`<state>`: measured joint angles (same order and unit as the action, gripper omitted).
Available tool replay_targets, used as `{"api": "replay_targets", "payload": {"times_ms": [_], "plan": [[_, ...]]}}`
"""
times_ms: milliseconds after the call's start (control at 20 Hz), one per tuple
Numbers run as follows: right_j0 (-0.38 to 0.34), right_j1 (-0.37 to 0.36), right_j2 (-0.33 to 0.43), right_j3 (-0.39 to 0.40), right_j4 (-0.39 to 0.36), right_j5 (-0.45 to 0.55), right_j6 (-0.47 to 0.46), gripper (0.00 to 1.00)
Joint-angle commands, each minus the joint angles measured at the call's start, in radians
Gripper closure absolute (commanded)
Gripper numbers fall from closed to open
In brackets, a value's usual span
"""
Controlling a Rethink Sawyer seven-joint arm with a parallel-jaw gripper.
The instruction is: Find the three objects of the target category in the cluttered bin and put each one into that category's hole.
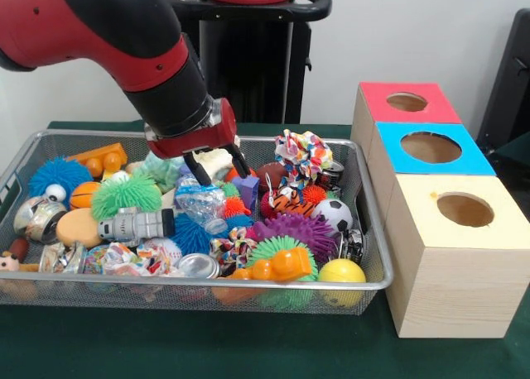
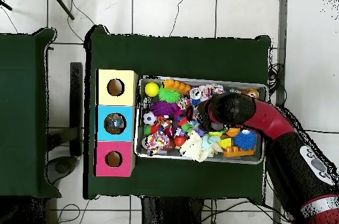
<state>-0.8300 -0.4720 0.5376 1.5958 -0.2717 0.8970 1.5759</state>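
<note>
Front view: my black two-fingered claw (image 1: 217, 167), jaws spread and empty, hangs over the wire mesh bin (image 1: 374, 273). Target category unknown to me; the purple block (image 1: 246, 189) lies just beside it, toward the three-holed wooden box (image 1: 451, 271).

The bin (image 1: 368, 230) is fine wire mesh with a shiny metal rim. The boxes (image 1: 451, 267) are pale, matt wood with painted tops. A dark green cloth covers the worktop (image 1: 248, 346). The spiky balls (image 1: 124, 193) look like soft rubber, the can (image 1: 199, 266) like glossy metal, the wrapper (image 1: 199, 201) like crinkled clear plastic. The arm (image 1: 99, 23) has a smooth, glossy red shell.
</note>
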Motion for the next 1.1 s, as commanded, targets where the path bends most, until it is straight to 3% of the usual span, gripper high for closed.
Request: {"api": "replay_targets", "payload": {"times_ms": [50,400,1100], "plan": [[-0.03,0.041,0.077,-0.106,-0.089,0.119,-0.31,0.0],[-0.028,0.038,0.08,-0.182,-0.134,0.158,-0.319,0.0],[-0.032,0.058,0.1,-0.2,-0.173,0.16,-0.313,0.0]]}}
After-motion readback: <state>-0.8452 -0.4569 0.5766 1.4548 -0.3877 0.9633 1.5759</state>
